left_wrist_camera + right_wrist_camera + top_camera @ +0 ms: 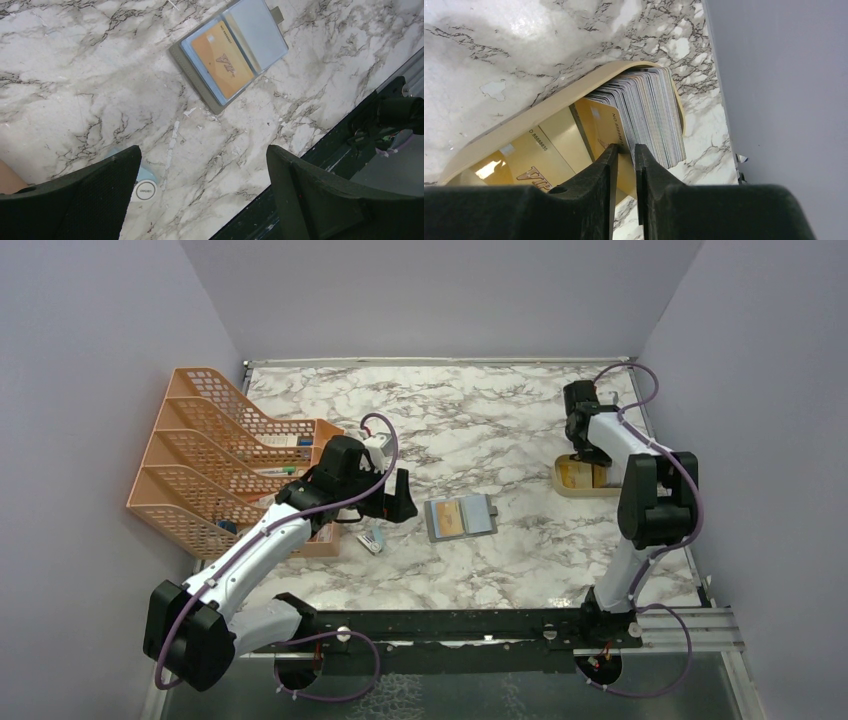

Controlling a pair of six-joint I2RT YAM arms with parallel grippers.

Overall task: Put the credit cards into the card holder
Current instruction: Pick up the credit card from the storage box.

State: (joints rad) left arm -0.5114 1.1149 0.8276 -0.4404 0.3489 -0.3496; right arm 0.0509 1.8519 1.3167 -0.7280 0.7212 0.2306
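The card holder (460,517) (230,55) lies open on the marble, light blue inside, with one gold card (222,59) in its left pocket. My left gripper (400,497) (202,152) hovers just left of it, wide open and empty. Far right, a tan tray (565,483) (549,107) holds a stack of credit cards (649,110) standing on edge and a gold card (534,150) lying flat. My right gripper (585,455) (625,148) reaches into the tray. Its jaws stand a narrow gap apart around the edge of the front gold card (606,125).
An orange mesh file rack (215,460) stands at the left behind my left arm. A small blue-and-white item (372,540) (145,187) lies under the left gripper. The grey side wall (784,90) is close beside the tray. A black rail (450,625) runs along the near edge.
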